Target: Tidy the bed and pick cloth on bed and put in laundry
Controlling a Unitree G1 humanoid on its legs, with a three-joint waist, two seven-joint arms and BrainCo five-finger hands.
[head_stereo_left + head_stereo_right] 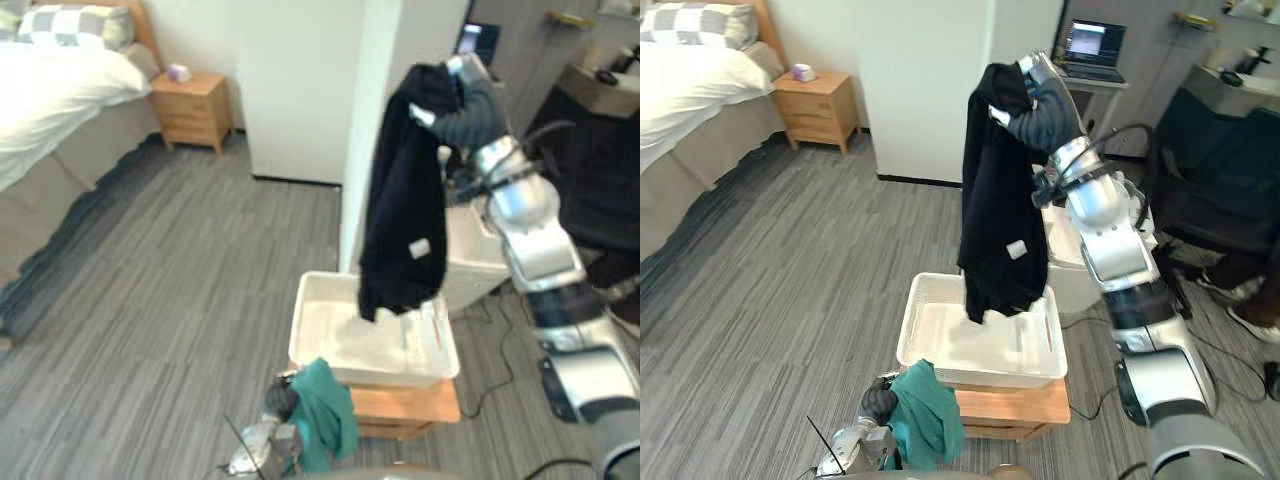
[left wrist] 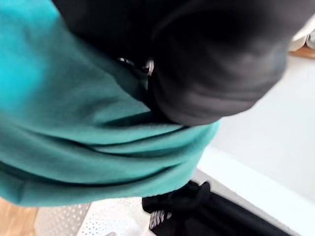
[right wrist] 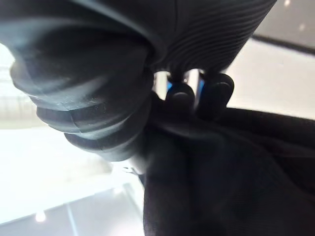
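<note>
My right hand (image 1: 1045, 110) is raised high, and its fingers (image 3: 179, 96) are curled tight into the top of the black garment (image 1: 1000, 200), dark tips pressed into the fabric so the cloth bunches under them. The garment hangs straight down from that pinch, its long axis upright, top end in my grip and lower end pointing into the white laundry basket (image 1: 908, 340); I cannot tell whether the hem touches the basket's floor or hangs just above it. One small pale tag (image 1: 1017, 249) shows on the front, low down. My left hand (image 1: 878, 402) is low and close to my body, just beside the near corner of the basket, with the teal cloth (image 1: 925, 415) draped over and around it and falling downward; how that hand is closed on the cloth I cannot tell, since the fabric covers it. That makes two cloths, one black and one teal, each at one of my hands, and neither lies in the basket. There is one basket, resting on one small wooden surface (image 1: 1030, 405). Well apart, at the far left, stands one bed (image 1: 680, 90) with white bedding and one checked pillow (image 1: 695, 22), and one wooden nightstand (image 1: 815, 105) beside it.
</note>
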